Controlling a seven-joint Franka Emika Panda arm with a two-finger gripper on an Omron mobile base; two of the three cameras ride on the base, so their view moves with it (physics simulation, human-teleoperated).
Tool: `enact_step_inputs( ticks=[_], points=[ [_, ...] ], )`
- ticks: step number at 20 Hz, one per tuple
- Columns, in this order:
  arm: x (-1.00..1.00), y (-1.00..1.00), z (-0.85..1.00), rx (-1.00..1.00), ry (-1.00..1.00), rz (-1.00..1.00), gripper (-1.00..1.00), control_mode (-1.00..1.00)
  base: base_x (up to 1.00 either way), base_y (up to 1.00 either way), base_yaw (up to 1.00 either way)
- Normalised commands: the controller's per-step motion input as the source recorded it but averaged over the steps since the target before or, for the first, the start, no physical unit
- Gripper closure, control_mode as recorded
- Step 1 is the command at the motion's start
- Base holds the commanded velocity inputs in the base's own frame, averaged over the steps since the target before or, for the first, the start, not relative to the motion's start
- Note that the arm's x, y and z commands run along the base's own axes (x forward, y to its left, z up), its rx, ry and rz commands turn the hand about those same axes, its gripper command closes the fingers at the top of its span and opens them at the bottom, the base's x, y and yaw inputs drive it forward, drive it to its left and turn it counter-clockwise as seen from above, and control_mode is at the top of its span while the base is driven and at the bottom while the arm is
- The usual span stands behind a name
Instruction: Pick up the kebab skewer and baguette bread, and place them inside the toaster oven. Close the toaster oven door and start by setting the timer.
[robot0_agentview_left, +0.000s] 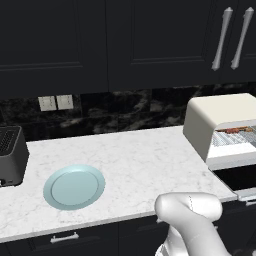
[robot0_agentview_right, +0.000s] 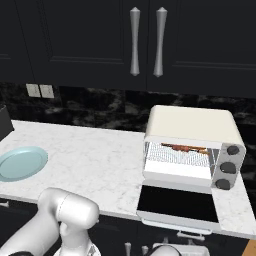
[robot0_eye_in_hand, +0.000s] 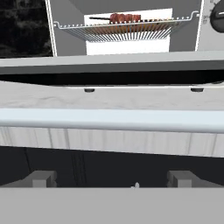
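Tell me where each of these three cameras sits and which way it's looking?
Left base view: behind the arm, left side, looking down over the counter at the plate and toaster oven; white arm at lower right.
Right base view: behind, right side, facing the same oven and its dropped toaster oven door; arm at lower left.
Hand view: on the hand, low before the door's handle, looking forward toward the kebab skewer; open tool.
Both base views share oven and plate.
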Motion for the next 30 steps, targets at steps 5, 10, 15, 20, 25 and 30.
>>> enact_step_inputs(
  ticks=[5, 10, 15, 20, 25, 30],
  points=[
    [0.19, 0.0, 0.0, 0.0, 0.0, 0.0, -1.0, -1.0, 0.0, 0.0, 0.0],
    [0.17, 0.0, 0.02, 0.0, 0.0, -0.01, -1.0, -1.0, 0.0, 0.0, 0.0],
    [0.23, 0.0, 0.0, 0.0, 0.0, -0.02, -1.0, -1.0, 0.0, 0.0, 0.0],
    [0.19, 0.0, 0.0, 0.0, 0.0, 0.0, -1.0, -1.0, 0.0, 0.0, 0.0],
    [0.14, 0.0, 0.0, 0.0, 0.0, 0.0, -1.0, -1.0, 0.0, 0.0, 0.0],
    [0.08, 0.0, 0.01, 0.0, 0.0, -0.01, -1.0, -1.0, 0.0, 0.0, 0.0]
  ],
)
